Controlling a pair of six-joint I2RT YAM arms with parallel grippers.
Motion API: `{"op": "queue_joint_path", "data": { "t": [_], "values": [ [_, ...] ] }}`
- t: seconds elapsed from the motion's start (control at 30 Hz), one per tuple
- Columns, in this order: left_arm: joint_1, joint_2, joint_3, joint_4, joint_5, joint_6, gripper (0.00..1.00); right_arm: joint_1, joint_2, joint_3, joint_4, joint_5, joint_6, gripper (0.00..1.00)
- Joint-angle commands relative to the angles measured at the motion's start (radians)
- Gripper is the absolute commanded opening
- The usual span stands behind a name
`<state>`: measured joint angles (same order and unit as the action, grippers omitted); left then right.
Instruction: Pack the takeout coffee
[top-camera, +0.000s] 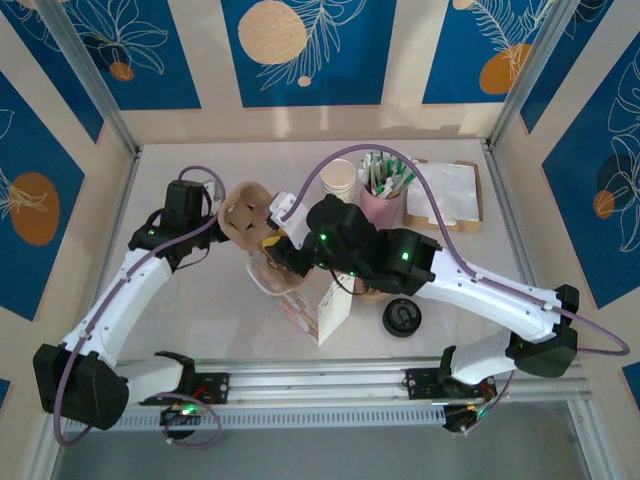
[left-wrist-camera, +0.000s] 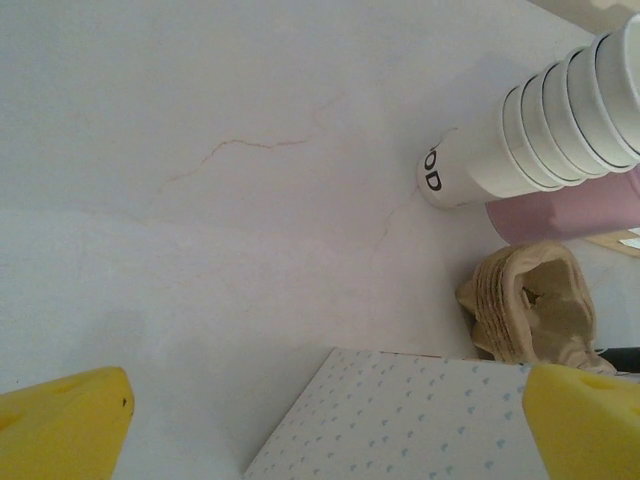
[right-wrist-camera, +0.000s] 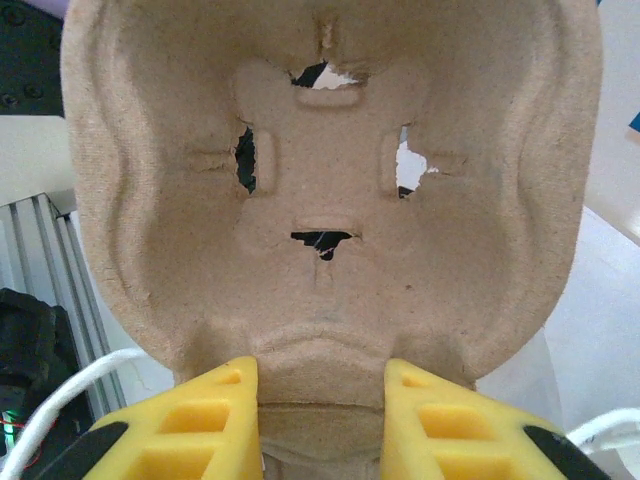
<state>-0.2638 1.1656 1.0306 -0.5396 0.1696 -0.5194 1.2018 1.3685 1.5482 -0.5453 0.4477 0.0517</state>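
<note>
My right gripper (right-wrist-camera: 320, 375) is shut on the rim of a brown pulp cup carrier (right-wrist-camera: 320, 200), which it holds up off the table; the same carrier (top-camera: 245, 212) shows left of centre from above, with the right gripper (top-camera: 283, 213) at its right edge. My left gripper (left-wrist-camera: 325, 440) is open, yellow fingertips (left-wrist-camera: 65, 420) wide apart, with nothing between them, over a corner of the white dotted paper bag (left-wrist-camera: 430, 420). The bag (top-camera: 322, 303) stands near the table's front. A black lid lies to the bag's right.
A stack of white paper cups (top-camera: 340, 180), a pink holder with packets (top-camera: 381, 203) and napkins on a wooden tray (top-camera: 447, 195) stand at the back. A stack of spare carriers (left-wrist-camera: 530, 300) lies near the cups (left-wrist-camera: 560, 120). A metal rail (top-camera: 320, 375) borders the near edge.
</note>
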Motion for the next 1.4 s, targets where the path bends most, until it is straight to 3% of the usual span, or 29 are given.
{"op": "queue_joint_path", "data": {
  "t": [0.0, 0.27, 0.57, 0.87, 1.37],
  "values": [
    [0.013, -0.020, 0.035, -0.040, -0.009, 0.021, 1.00, 0.030, -0.051, 0.011, 0.036, 0.060, -0.008, 0.28],
    [0.017, -0.036, 0.051, -0.063, -0.010, 0.027, 1.00, 0.062, -0.154, -0.012, 0.105, -0.015, 0.042, 0.28],
    [0.018, -0.052, 0.070, -0.096, 0.004, 0.042, 1.00, 0.064, -0.130, -0.050, 0.156, -0.084, 0.062, 0.28],
    [0.021, -0.064, 0.098, -0.155, -0.019, 0.094, 1.00, -0.036, -0.074, -0.056, 0.156, -0.164, 0.115, 0.28],
    [0.029, -0.099, 0.205, -0.254, 0.018, 0.192, 1.00, -0.118, -0.114, -0.102, 0.044, -0.163, 0.111, 0.28]
  ]
}}
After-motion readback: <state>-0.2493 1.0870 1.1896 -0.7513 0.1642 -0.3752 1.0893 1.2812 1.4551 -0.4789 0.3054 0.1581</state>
